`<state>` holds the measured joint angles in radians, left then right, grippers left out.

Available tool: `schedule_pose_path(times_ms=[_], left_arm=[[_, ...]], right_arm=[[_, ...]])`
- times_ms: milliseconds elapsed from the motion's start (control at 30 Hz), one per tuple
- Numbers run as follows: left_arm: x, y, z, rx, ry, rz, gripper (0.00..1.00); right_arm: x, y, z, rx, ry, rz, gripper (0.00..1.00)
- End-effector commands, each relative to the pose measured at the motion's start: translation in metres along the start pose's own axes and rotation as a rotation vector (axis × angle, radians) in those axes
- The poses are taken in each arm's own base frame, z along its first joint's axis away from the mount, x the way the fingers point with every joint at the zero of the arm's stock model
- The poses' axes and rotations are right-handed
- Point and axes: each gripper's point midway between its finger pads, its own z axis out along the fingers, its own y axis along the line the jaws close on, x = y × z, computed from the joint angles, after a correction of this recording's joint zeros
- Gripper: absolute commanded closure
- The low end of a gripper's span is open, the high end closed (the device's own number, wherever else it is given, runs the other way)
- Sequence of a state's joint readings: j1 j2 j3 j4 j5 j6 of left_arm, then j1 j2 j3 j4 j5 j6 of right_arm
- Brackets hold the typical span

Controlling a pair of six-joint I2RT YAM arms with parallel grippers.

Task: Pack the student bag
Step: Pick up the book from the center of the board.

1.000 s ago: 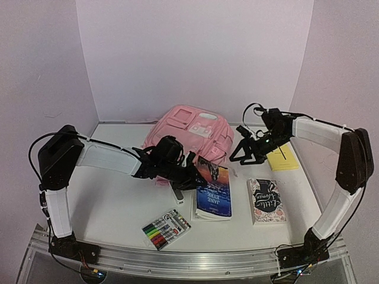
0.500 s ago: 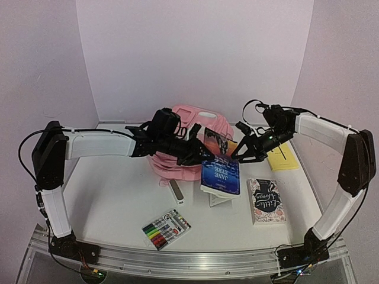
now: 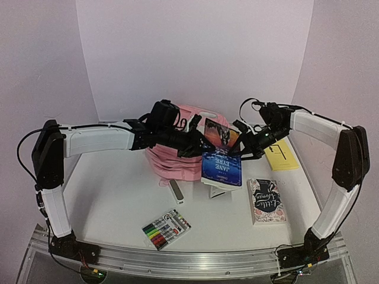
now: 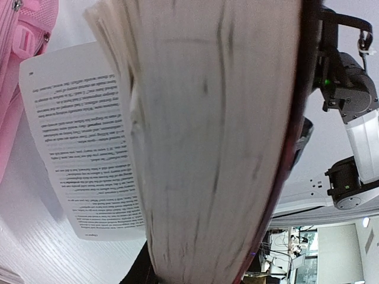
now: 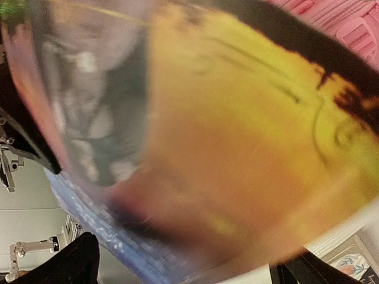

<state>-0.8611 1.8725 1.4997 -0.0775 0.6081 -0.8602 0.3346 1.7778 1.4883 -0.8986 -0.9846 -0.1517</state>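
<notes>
Book (image 3: 221, 168) rose, clamped in left jaws; wrist view reveals splayed pages (image 4: 89, 136); right jaws wide open.

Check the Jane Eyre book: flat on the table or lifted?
Lifted and tilted: the book hangs above the table in the left tool, pages fanning open in the left wrist view.

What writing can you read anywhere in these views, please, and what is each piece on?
"JANE EYRE": cover of the raised blue book.
"Little Women": cover of the flat book on the right.
The printed page and the marker pack have text that is too small or blurred to read.
</notes>
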Motion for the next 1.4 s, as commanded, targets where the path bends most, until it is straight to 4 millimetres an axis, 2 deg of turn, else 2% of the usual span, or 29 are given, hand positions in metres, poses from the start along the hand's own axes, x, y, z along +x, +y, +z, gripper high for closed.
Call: schedule_pose_path(times_ms=[0, 67, 133, 167, 233, 300, 367, 400, 467, 500, 633, 767, 933, 1100, 1200, 1367], left_arm=[[-0.042, -0.149, -0.066, 0.327, -0.181, 0.299, 1.00], [-0.042, -0.150, -0.066, 0.330, -0.180, 0.300, 1.00], [-0.043, -0.149, -0.065, 0.331, -0.179, 0.296, 1.00], [-0.043, -0.148, -0.064, 0.331, -0.179, 0.293, 1.00], [-0.045, -0.144, -0.063, 0.319, -0.185, 0.280, 1.00], [-0.049, -0.136, -0.063, 0.285, -0.201, 0.262, 0.97], [-0.053, -0.127, -0.065, 0.238, -0.227, 0.243, 0.92], [-0.055, -0.123, -0.066, 0.218, -0.237, 0.236, 0.88], [-0.055, -0.117, -0.067, 0.186, -0.245, 0.222, 0.69], [-0.055, -0.111, -0.066, 0.161, -0.240, 0.212, 0.61], [-0.051, -0.093, -0.071, 0.041, -0.223, 0.198, 0.29], [-0.043, -0.075, -0.081, -0.069, -0.207, 0.219, 0.03], [-0.030, -0.070, -0.102, -0.209, -0.115, 0.313, 0.00], [-0.005, -0.067, -0.092, -0.044, -0.105, 0.182, 0.00], [-0.006, -0.067, -0.087, 0.050, -0.163, 0.120, 0.00], [-0.007, -0.054, -0.076, 0.037, -0.155, 0.090, 0.00]], right_arm=[[-0.008, 0.001, 0.001, 0.020, -0.005, -0.005, 0.02], [-0.013, 0.008, -0.001, -0.011, -0.018, -0.008, 0.02], [-0.022, 0.029, -0.007, -0.095, -0.044, -0.030, 0.03], [-0.027, 0.043, -0.012, -0.157, -0.058, -0.043, 0.07], [-0.034, 0.067, -0.021, -0.263, -0.079, -0.058, 0.24], [-0.038, 0.082, -0.029, -0.318, -0.094, -0.077, 0.50], [-0.041, 0.093, -0.035, -0.335, -0.106, -0.098, 0.70], [-0.042, 0.095, -0.037, -0.339, -0.109, -0.102, 0.79], [-0.044, 0.097, -0.040, -0.331, -0.115, -0.108, 0.97], [-0.044, 0.098, -0.041, -0.326, -0.118, -0.110, 1.00], [-0.047, 0.107, -0.048, -0.330, -0.132, -0.122, 1.00], [-0.052, 0.117, -0.056, -0.300, -0.158, -0.186, 1.00], [-0.041, 0.123, -0.052, -0.249, -0.155, -0.293, 1.00], [-0.050, 0.150, -0.059, -0.316, -0.171, -0.345, 1.00], [-0.056, 0.167, -0.059, -0.350, -0.169, -0.368, 1.00], [-0.056, 0.205, -0.063, -0.402, -0.165, -0.428, 1.00]])
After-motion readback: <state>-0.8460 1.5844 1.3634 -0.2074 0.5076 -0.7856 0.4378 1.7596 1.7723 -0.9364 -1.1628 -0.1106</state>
